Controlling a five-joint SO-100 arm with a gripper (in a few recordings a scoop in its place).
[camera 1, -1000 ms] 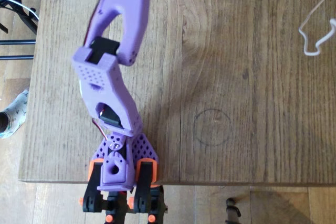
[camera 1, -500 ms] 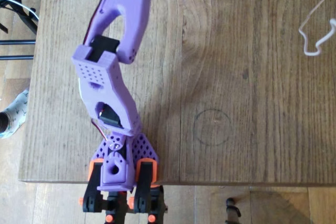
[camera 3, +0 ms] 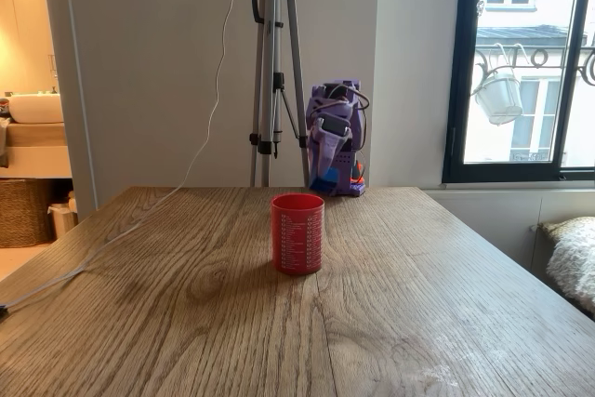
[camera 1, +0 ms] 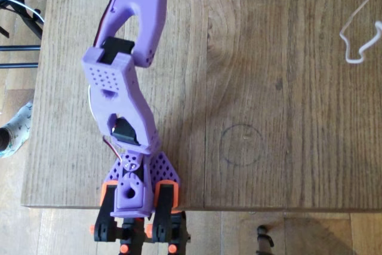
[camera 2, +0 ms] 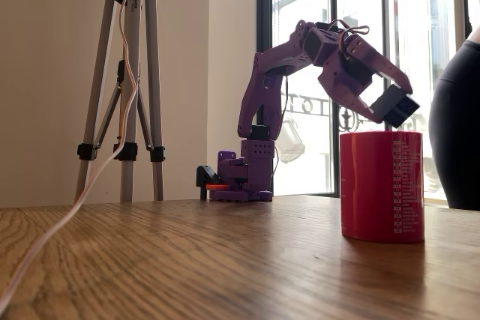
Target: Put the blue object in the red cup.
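Red cup (camera 3: 297,232) stands upright. Behind and above the cup, the purple arm's gripper (camera 3: 324,170) shows a small blue brick (camera 3: 323,181) at its tip. The finger spread is narrow. The brick is probably light, rigid and smooth, best pinched across opposite flat sides.

The purple arm (camera 2: 300,58) arches forward, its tool (camera 2: 395,105) angled downward, jaws slightly open.

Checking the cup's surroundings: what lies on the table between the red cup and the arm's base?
Bare wood. In a fixed view, nothing stands on the table between the red cup and the arm's base.
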